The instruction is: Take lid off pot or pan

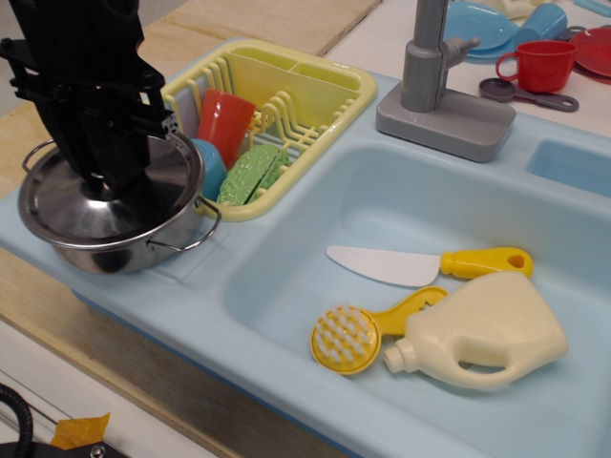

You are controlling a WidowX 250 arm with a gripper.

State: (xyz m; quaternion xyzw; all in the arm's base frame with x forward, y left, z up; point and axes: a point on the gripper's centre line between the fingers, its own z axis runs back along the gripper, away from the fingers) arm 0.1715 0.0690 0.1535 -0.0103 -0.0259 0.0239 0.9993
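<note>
Black and bulky, the pincer point(108, 183) is pressing down over the middle of the lid point(62, 205), hiding the knob, so I cannot tell whether it is gripping. That lid is lying nearly flat, tilting slightly, on the pot point(134, 250), which is sitting upright on the pale blue sink's point(286, 315) left ledge with one wire handle pointing right. Just beside it a yellow dish rack point(315, 95) is holding an orange cup point(224, 122), while a knife point(420, 265), brush point(348, 336) and cream bottle point(492, 334) are lying close together in the basin.
</note>
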